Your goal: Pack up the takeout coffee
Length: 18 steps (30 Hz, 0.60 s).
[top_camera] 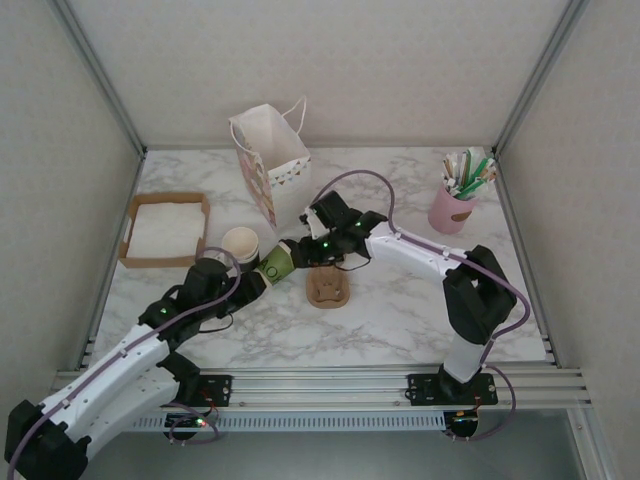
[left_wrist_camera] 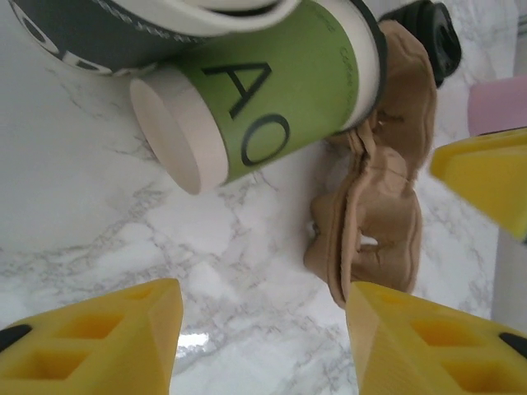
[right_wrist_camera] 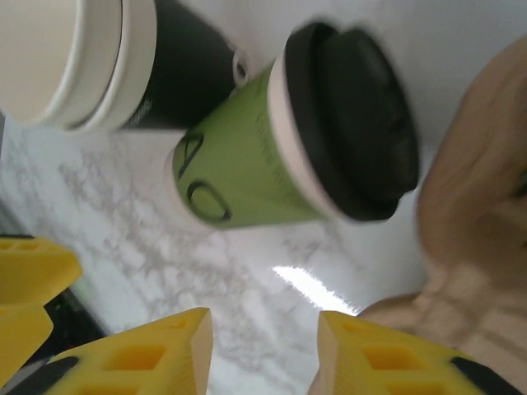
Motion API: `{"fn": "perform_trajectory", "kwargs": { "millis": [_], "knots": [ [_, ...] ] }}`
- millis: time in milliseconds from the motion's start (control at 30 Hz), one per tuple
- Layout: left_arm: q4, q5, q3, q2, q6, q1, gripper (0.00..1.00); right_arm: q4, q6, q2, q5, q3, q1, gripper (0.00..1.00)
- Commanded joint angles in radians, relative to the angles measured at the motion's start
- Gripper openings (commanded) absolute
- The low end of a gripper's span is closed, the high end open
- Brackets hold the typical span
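The takeout coffee (top_camera: 278,263) is a light green paper cup with a black lid (right_wrist_camera: 362,123), lying on its side on the marble table, base toward the left arm. In the left wrist view the cup (left_wrist_camera: 272,90) lies beyond my left gripper (left_wrist_camera: 263,304), which is open with only bare table between its fingers. My right gripper (right_wrist_camera: 263,329) is open too, just short of the cup (right_wrist_camera: 247,164) on its lid side. In the top view the left gripper (top_camera: 250,282) and right gripper (top_camera: 302,250) flank the cup closely from either end.
A lidless stack of dark cups (top_camera: 240,243) stands touching the fallen cup. The brown cardboard carrier (top_camera: 327,288) lies flat just right of it. A white paper bag (top_camera: 270,160) stands behind, a napkin tray (top_camera: 165,228) at left, a pink straw holder (top_camera: 455,200) at back right.
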Motion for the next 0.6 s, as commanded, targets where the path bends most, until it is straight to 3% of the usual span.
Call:
{"fn": "perform_trajectory", "kwargs": {
  "millis": [0, 167, 567],
  "knots": [
    [0.060, -0.114, 0.005, 0.024, 0.019, 0.004, 0.56, 0.047, -0.089, 0.046, 0.073, 0.059, -0.023, 0.43],
    [0.131, -0.130, -0.035, 0.037, 0.009, 0.004, 0.57, 0.118, -0.133, 0.124, 0.050, 0.096, -0.066, 0.47],
    [0.290, -0.108, -0.112, 0.127, 0.010, 0.004, 0.58, 0.178, -0.163, 0.273, -0.038, 0.175, -0.069, 0.49]
  ]
}}
